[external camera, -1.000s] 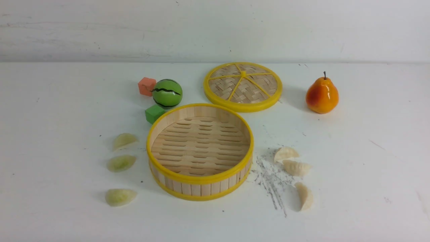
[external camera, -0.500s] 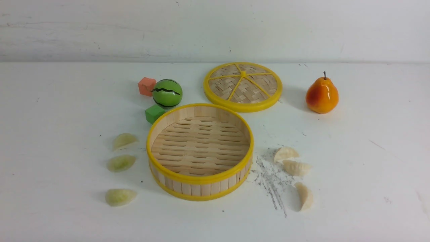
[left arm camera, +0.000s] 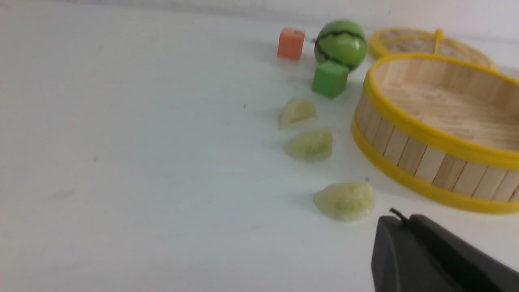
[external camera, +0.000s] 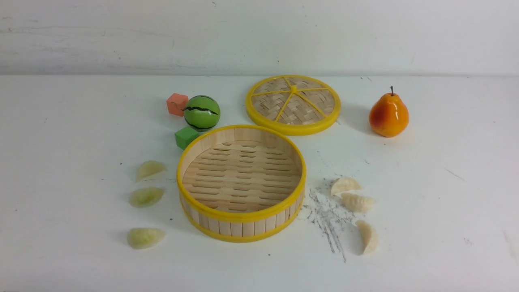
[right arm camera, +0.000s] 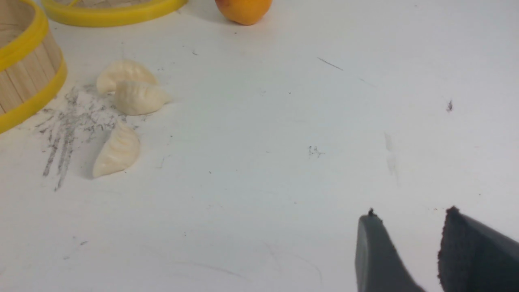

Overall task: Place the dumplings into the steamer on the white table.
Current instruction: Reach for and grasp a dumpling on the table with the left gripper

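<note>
The steamer point(external camera: 241, 221) stands empty in the middle of the white table point(external camera: 61, 142). Three pale green dumplings point(external camera: 150, 169) point(external camera: 146, 196) point(external camera: 145, 237) lie in a row to its left. Three cream-white dumplings point(external camera: 345, 185) point(external camera: 357, 202) point(external camera: 368, 237) lie to its right. No arm shows in the front view. In the left wrist view my left gripper point(left arm camera: 399, 219) is shut on nothing, up in the air, well short of the nearest green dumpling point(left arm camera: 344, 200). My right gripper point(right arm camera: 411, 217) hangs open and empty over bare table, well away from the white dumplings point(right arm camera: 117, 152).
The woven steamer lid point(external camera: 292, 104) lies flat behind the steamer. A green striped ball point(external camera: 202, 112), an orange cube point(external camera: 177, 104) and a green cube point(external camera: 186, 137) sit at the steamer's back left. A toy pear point(external camera: 388, 114) stands at the back right. Grey scratch marks point(external camera: 328, 219) lie beside the white dumplings.
</note>
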Motion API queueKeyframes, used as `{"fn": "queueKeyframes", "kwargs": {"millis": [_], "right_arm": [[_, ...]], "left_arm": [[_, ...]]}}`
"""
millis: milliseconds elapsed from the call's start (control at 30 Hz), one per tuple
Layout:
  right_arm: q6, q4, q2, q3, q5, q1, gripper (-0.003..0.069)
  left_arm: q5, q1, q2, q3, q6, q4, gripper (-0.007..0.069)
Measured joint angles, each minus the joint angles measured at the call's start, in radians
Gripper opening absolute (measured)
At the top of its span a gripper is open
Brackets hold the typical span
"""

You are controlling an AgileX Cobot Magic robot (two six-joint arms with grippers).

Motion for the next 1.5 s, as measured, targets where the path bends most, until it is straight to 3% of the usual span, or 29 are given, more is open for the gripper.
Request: {"fn": "queueKeyframes", "kwargs": {"millis": [267, 333, 533, 633, 733, 800, 900, 933, 1067, 1167, 1300, 1400, 1500], "right_arm": [[0.000, -0.028, 0.000, 0.001, -0.022, 0.000, 0.0239], [0.000, -0.031, 0.000, 0.010, -0.094, 0.000, 0.0239], [0.003, -0.031, 0.000, 0.011, -0.565, 0.000, 0.0239], [0.063, -0.026, 0.000, 0.011, -0.838, 0.000, 0.0239], [0.189, -0.016, 0.000, 0.010, -1.065, 0.000, 0.0239], [0.244, -0.016, 0.000, 0.010, -1.109, 0.000, 0.0239], [0.332, -0.025, 0.000, -0.009, -1.064, 0.000, 0.0223], [0.332, -0.025, 0.000, -0.009, -1.064, 0.000, 0.0223], [0.389, -0.088, 0.044, -0.160, -0.890, 0.000, 0.0074], [0.392, -0.144, 0.125, -0.266, -0.740, 0.000, -0.0011], [0.392, -0.233, 0.264, -0.374, -0.444, 0.000, -0.0018], [0.393, -0.256, 0.329, -0.394, -0.325, 0.000, -0.0015], [0.393, -0.255, 0.415, -0.400, -0.186, 0.001, -0.0012]], "left_arm": [[-0.148, 0.000, 0.000, 0.000, 0.000, 0.000, 0.0021], [-0.192, 0.000, 0.000, 0.000, 0.000, 0.000, 0.0022], [-0.365, 0.000, 0.000, 0.000, 0.000, 0.000, 0.0024], [-0.443, 0.000, 0.000, 0.000, -0.011, 0.000, 0.0027], [-0.527, 0.000, 0.000, 0.000, -0.120, -0.019, 0.0028], [-0.573, 0.000, 0.000, 0.000, -0.214, -0.035, 0.0029], [-0.663, 0.000, 0.000, -0.008, -0.398, -0.057, 0.0027], [-0.663, 0.000, 0.000, -0.008, -0.398, -0.057, 0.0027], [-0.564, 0.000, 0.051, -0.237, -0.515, 0.000, -0.0014], [-0.356, 0.000, 0.183, -0.457, -0.522, 0.057, -0.0014], [-0.060, 0.000, 0.404, -0.661, -0.501, 0.095, -0.0014], [0.156, 0.000, 0.552, -0.743, -0.477, 0.078, -0.0014], [0.435, 0.000, 0.771, -0.833, -0.315, -0.038, -0.0014]]}}
